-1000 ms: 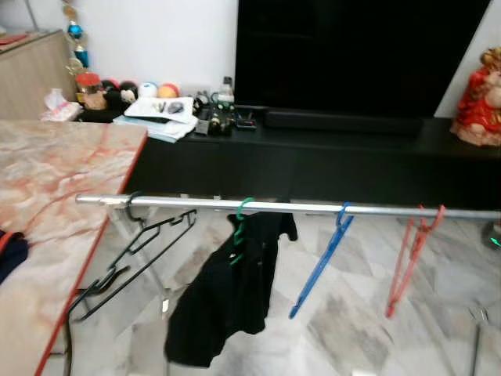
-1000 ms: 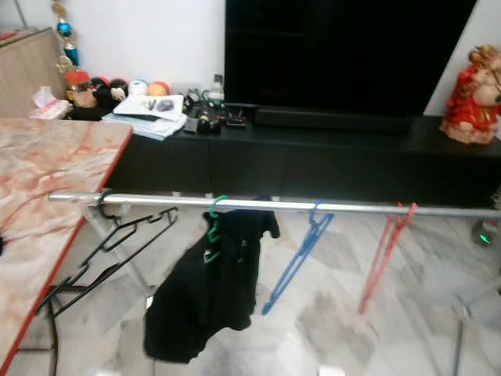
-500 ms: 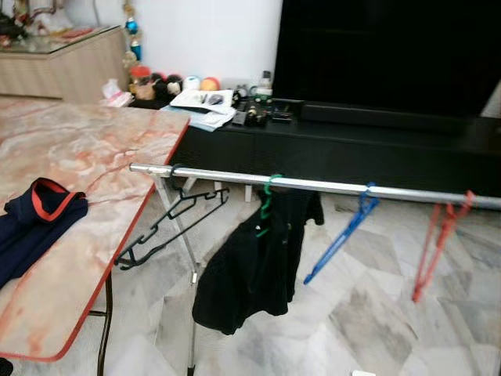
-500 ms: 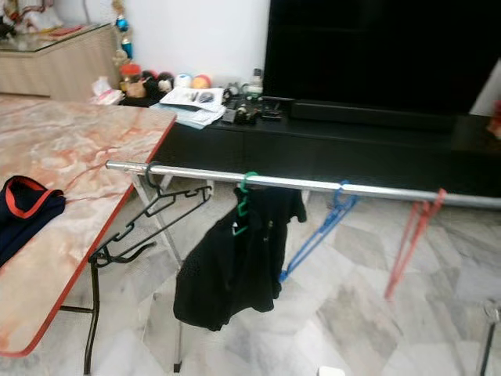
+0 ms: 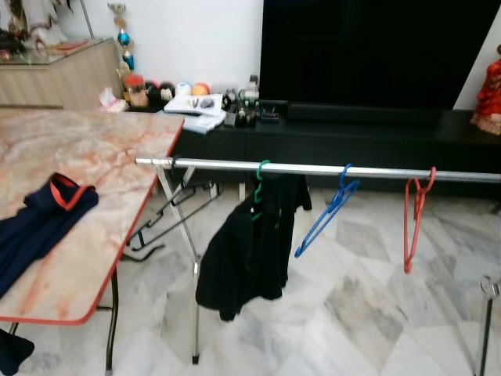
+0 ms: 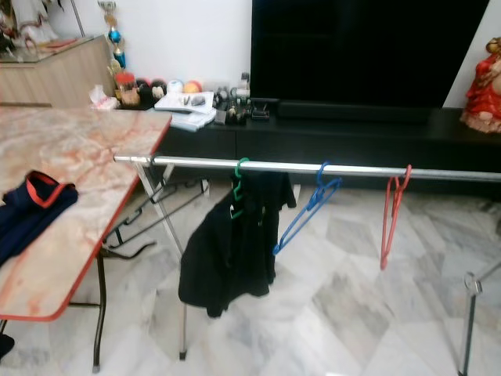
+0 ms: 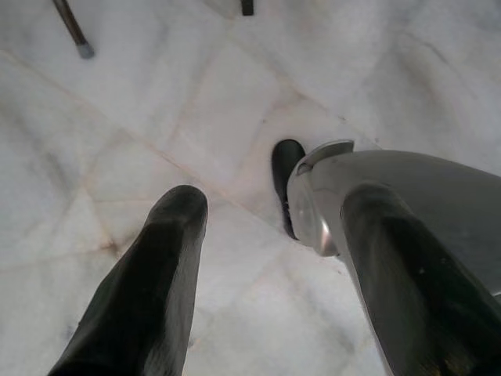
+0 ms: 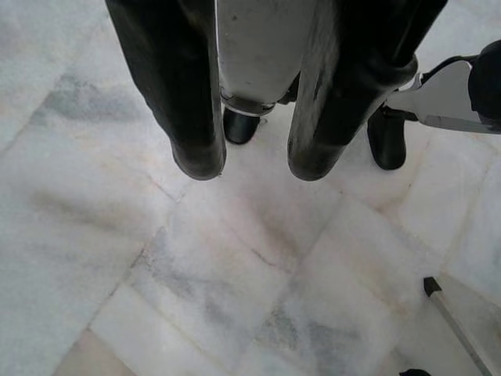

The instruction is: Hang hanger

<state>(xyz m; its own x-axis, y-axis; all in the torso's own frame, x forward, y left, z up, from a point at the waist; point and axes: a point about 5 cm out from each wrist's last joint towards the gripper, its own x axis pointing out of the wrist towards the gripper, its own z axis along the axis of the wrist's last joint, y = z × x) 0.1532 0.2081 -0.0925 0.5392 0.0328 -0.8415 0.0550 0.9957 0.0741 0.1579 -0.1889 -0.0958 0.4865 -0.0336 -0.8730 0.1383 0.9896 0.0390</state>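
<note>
A silver clothes rail runs across the room at mid height. On it hang a green hanger carrying a black garment, a bare blue hanger and a bare red hanger. Black hangers dangle at the rail's left end, behind the table edge. My left gripper hangs over the marble floor, open and holding nothing. My right gripper also points down at the floor, open and holding nothing.
A marble-topped table stands at the left with a navy garment on it. A black TV cabinet with small clutter lies behind the rail. A rail leg and a metal stand rise from the floor.
The whole view has shifted as I moved: the rail now sits farther off and more of the table with the navy garment has come into view. The blue and red hangers hang less tilted.
</note>
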